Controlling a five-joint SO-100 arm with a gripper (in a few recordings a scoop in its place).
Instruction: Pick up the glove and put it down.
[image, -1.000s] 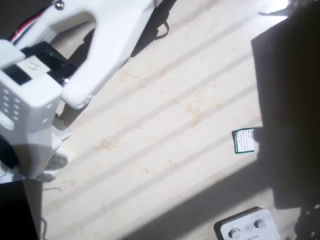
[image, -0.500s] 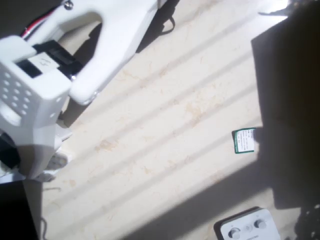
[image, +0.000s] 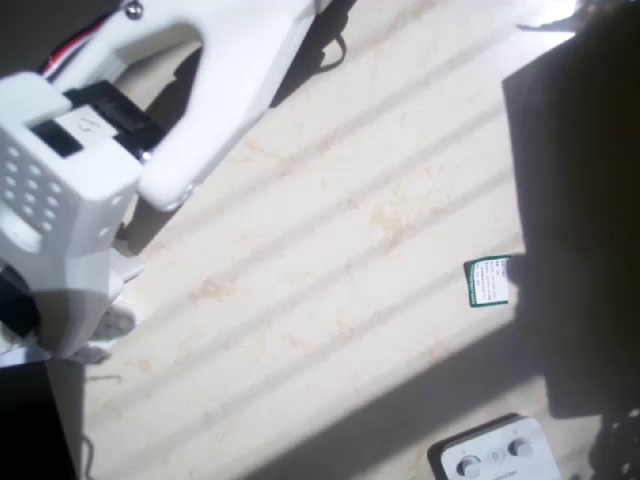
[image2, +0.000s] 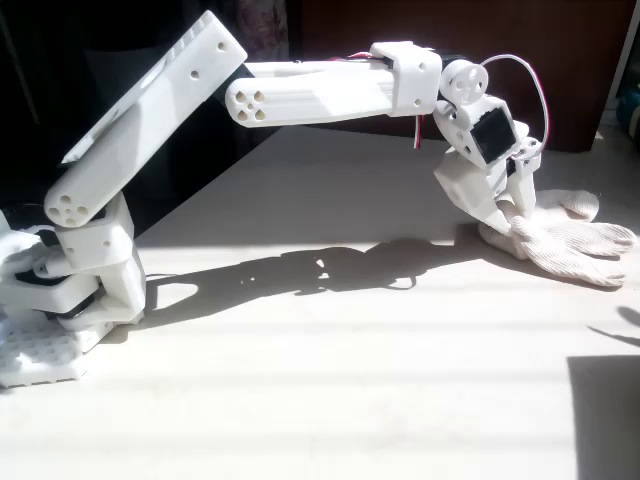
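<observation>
Gripper (image2: 503, 208) closed since last frame, jaws on glove (image2: 570, 238).

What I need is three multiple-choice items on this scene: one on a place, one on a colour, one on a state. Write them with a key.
1. In the fixed view, the glove lies: A) far right; B) beside the arm's base; C) mid-picture.
2. The card is: A) red; B) green and white; C) blue.
3. The glove is: A) hanging in air; B) lying on the table; C) balled up.
Key: 1 A, it lies by the end effector at the right; 2 B, green rim, white face; 3 B, it lies flat.
</observation>
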